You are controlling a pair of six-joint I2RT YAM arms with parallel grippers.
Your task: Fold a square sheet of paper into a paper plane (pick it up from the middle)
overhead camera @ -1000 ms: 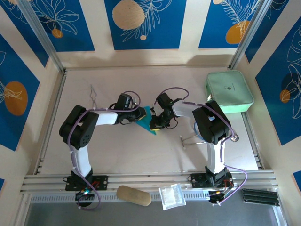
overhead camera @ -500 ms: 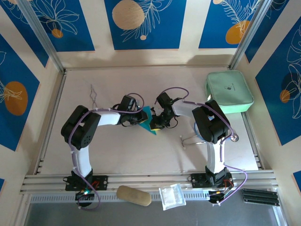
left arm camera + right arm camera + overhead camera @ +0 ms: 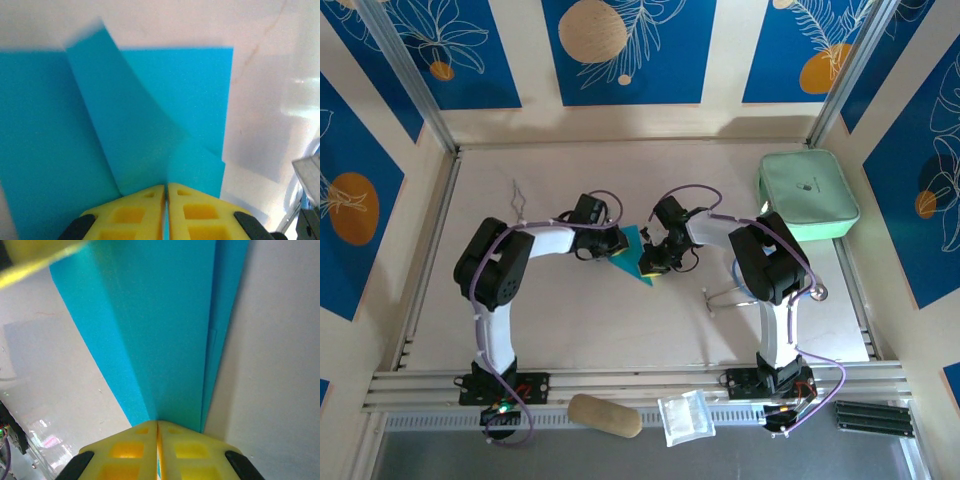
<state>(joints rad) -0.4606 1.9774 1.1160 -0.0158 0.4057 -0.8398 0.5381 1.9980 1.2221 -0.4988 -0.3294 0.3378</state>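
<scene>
Overhead camera is looking down on whole table [image 3: 570, 320]; wrist cameras are looking close along fingers [image 3: 125, 215], sharing the paper [image 3: 632, 258].

Matt, smooth, creased square sheet of paper [image 3: 150, 125]; yellow moulded-plastic fingers [image 3: 125, 217]; table [image 3: 620, 320] pale, faintly glossy.

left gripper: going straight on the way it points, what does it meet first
The left gripper is shut on the teal paper, so that comes first; past it, the top view suggests the right gripper, clamped on the other side, depth unclear.
</scene>
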